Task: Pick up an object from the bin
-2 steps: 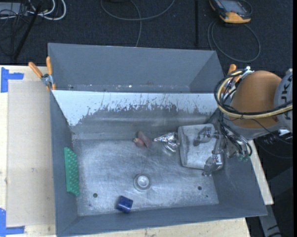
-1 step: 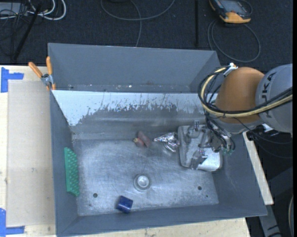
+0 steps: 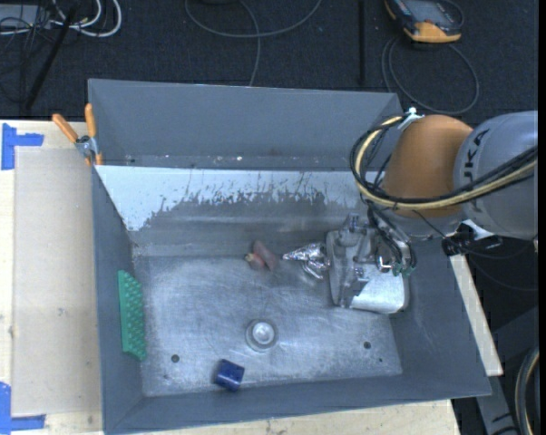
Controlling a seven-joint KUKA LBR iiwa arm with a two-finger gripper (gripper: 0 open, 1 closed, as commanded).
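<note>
Dark floor with some loose cables [image 3: 255, 25] lies behind the grey metal bin [image 3: 255, 143], whose sloped walls let small things slide down to the flat bottom. The arm comes in from the right of the frame. Its orange cover [image 3: 427, 157] is above the bin's right wall, and the gripper [image 3: 344, 284] hangs low over the right middle of the bottom. I cannot tell how far it is open, and I see nothing that it clearly has hold of.

One thing is nearest to it. A crumpled silver piece [image 3: 305, 258], like foil, lies just beside it on the left. The pale flat piece [image 3: 386, 295] at its lower right side is part of the gripper itself. The silver piece may be the thing to pick, but I cannot say for sure.

The other things are well apart. A small pinkish lump [image 3: 262, 258] is left of the foil, and a round clear disc [image 3: 261, 334] is in the lower middle. A blue block [image 3: 228, 373] sits near the bottom edge, and a green ridged strip [image 3: 131, 315] lies along the left wall. In my judgement this wide spacing makes a clean grasp easier.
</note>
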